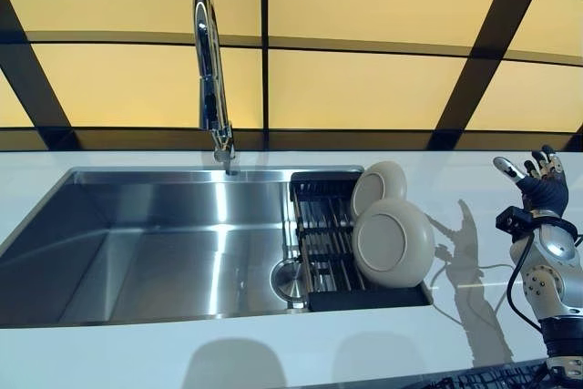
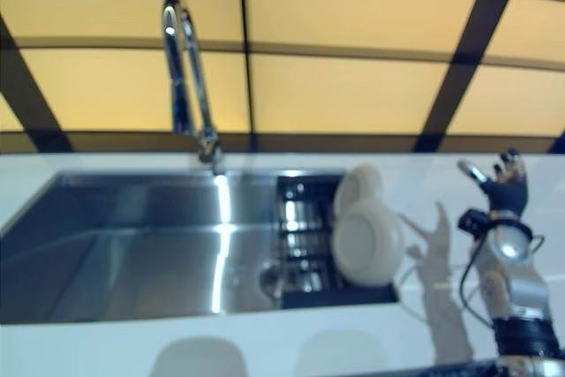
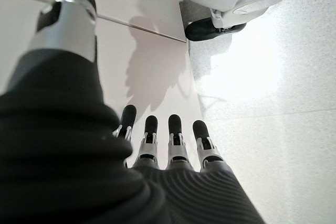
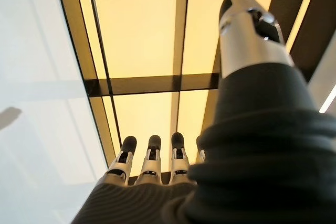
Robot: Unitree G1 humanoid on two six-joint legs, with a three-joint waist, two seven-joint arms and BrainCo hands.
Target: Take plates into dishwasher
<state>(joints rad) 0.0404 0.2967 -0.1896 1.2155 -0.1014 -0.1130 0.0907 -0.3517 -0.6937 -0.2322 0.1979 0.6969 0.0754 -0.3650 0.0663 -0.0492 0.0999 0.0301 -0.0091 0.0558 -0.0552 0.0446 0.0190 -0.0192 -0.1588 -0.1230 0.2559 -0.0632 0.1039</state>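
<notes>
Plates stand on edge in a dark rack (image 1: 319, 234) at the right end of a steel sink (image 1: 137, 243): a near plate (image 1: 393, 243) facing the front, and a far plate (image 1: 378, 186) just behind it, partly hidden by the first. The sink is set into a white bench (image 1: 474, 179), with a tall chrome tap (image 1: 209, 70) rising behind its back rim. A round drain (image 1: 290, 278) shows in the sink floor just left of the rack. Behind the bench runs a wall of yellow panels (image 1: 364, 88) crossed by dark bars.

The right hand (image 1: 539, 179) is raised above the bench, well to the right of the plates and apart from them, fingers straight and spread, holding nothing. Both eye views show this, along with its shadow on the white surface between hand and rack.

The right wrist view adds only the hand's own side: straight fingers (image 4: 149, 158) in a row, pointing at the yellow panels, with none of the sink or plates in sight.

The left hand (image 3: 173, 150) appears in no eye view. Its wrist view alone shows it, fingers relaxed and straight, empty, hanging over a pale speckled floor (image 3: 278, 108) beside a white cabinet front (image 3: 152, 19).
</notes>
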